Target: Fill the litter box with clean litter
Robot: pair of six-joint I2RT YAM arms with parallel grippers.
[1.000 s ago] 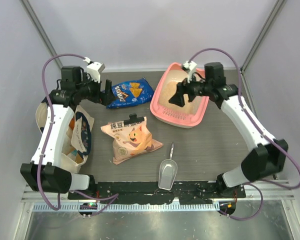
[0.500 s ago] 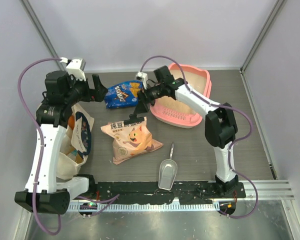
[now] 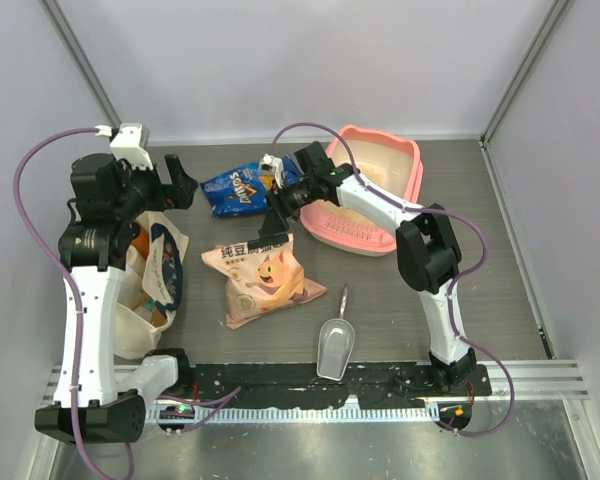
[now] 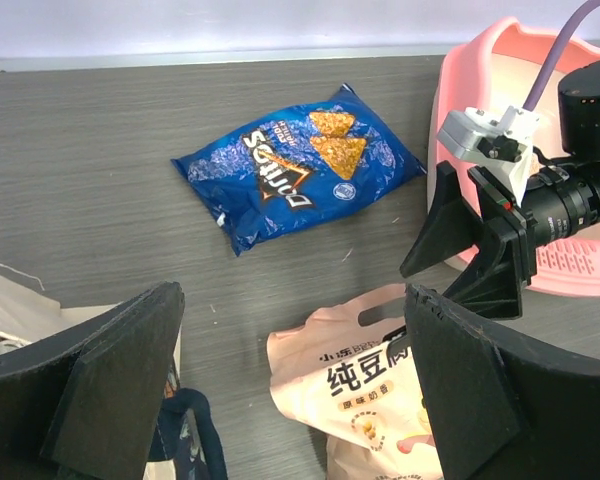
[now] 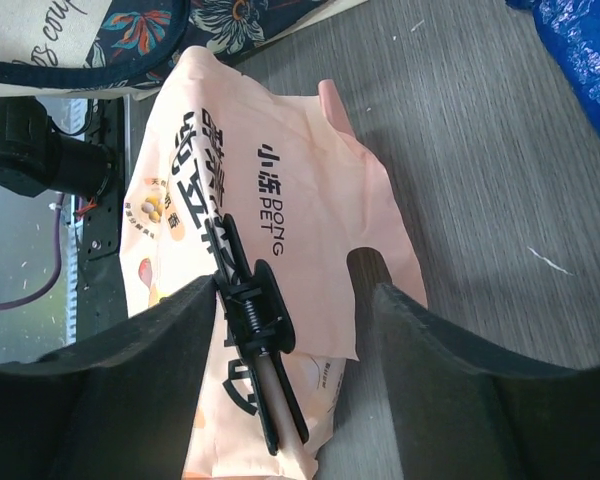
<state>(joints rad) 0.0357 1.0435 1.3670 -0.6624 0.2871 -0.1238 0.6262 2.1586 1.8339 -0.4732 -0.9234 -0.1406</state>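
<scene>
The large pink plastic litter box, rounded-rectangular with a slotted ledge at its near end, sits at the back of the table, just right of centre. It already holds a shallow layer of pale beige granular litter, so I judge the filling begun but far from done.

The pinkish-beige litter bag printed with an orange cartoon cat lies flat mid-table, just left of the box. The right gripper hovers over the bag's top, jaws wide on either side of the black plastic clip that seals it, gripping nothing. The left gripper hangs wide and empty above the table's left side.

What is left: unclip the bag, then pour or use the silver metal scoop, which lies untouched near the front edge.
</scene>
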